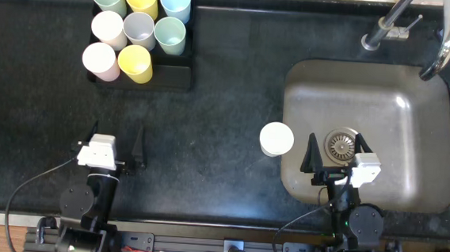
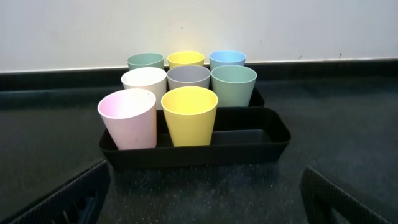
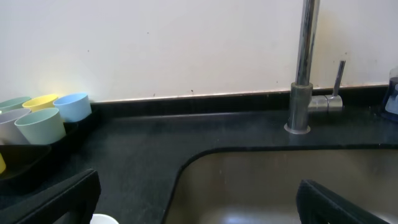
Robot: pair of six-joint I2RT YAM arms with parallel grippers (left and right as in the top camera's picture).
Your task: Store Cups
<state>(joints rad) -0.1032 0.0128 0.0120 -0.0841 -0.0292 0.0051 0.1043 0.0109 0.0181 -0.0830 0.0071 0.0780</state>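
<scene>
A black counter [image 1: 211, 101] carries a black tray [image 1: 174, 76] at its back left corner, holding eight cups [image 1: 139, 29] with one open slot at the tray's near right. A sink [image 1: 417, 100] with a faucet [image 1: 391, 22] takes up the right end, and a wide stretch of counter lies between the two. The left gripper [image 1: 116, 144], jaws spread, hangs near the front edge, well apart from the tray and facing it. The right gripper [image 1: 337, 154], jaws also spread, is over the sink's left part, and a lone white cup [image 1: 276, 138] stands on the counter at the sink's left rim, just beside it.
</scene>
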